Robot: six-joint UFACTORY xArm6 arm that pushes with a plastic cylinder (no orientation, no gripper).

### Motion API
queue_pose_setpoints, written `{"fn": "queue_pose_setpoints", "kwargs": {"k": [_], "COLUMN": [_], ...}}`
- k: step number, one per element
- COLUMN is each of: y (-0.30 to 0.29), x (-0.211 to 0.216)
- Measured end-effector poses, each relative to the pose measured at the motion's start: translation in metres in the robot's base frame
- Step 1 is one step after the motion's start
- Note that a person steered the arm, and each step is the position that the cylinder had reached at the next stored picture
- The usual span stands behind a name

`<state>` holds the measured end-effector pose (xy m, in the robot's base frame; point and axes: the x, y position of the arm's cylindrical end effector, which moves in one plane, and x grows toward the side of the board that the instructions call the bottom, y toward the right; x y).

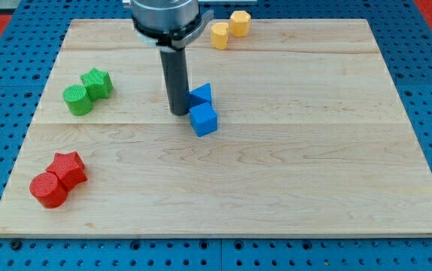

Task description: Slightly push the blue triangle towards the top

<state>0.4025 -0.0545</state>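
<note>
**Tip beside blue triangle, wrong side for push**

Blue triangle [201, 95] sits mid-board, touching blue cube [204, 120] at its 6. My tip [179, 113] is at triangle's 8, just beside it. No pincer here, only rod. You'd want tip at 6, but cube blocks.

Yellow blocks [229, 29] crowd top edge — blue cube [203, 120] hugs blue triangle [201, 95].

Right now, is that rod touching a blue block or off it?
Touching, it seems: my tip sits against the blue triangle, left of it.
</note>
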Motion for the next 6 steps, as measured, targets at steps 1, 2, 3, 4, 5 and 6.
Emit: {"fn": "queue_pose_setpoints", "kwargs": {"k": [1,2,3,4,5,6], "y": [-0.076,-0.101,-0.07,-0.066,-0.048,0.012], "x": [-0.051,-0.122,-0.211,-0.211,-0.21,-0.21]}}
